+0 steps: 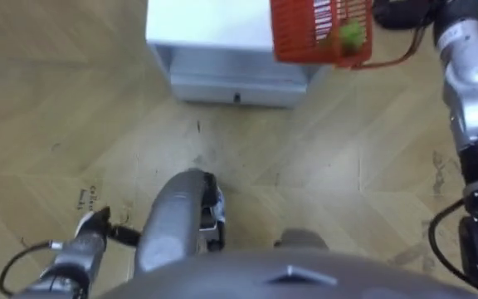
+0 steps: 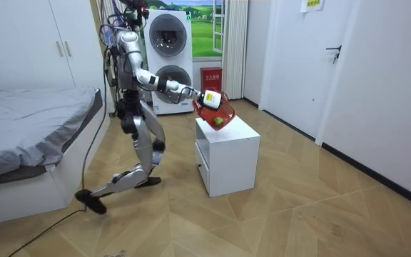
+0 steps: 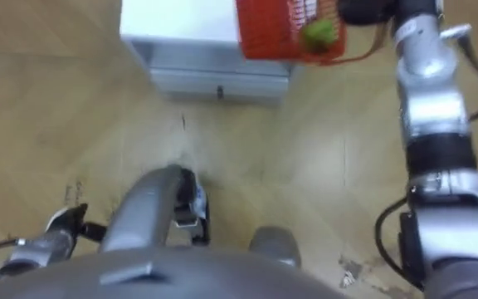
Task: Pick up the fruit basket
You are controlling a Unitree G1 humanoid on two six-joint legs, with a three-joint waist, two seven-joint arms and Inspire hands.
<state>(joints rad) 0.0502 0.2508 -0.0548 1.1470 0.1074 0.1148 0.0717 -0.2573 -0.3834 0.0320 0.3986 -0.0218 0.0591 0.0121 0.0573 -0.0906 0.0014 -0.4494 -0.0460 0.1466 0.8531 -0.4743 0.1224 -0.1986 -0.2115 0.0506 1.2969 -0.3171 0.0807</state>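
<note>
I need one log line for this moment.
basket: tilted over cabinet, fruit inside | right hand: at basket | left hand: low

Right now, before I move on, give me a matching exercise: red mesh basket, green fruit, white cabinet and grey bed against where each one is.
1 red plastic mesh basket
2 round green fruit
3 white boxy cabinet
4 grey-covered bed

A inside the basket
B standing beneath the basket
C held up by the right hand
D at the room view's left

Pairs: 1-C, 2-A, 3-B, 4-D
</note>
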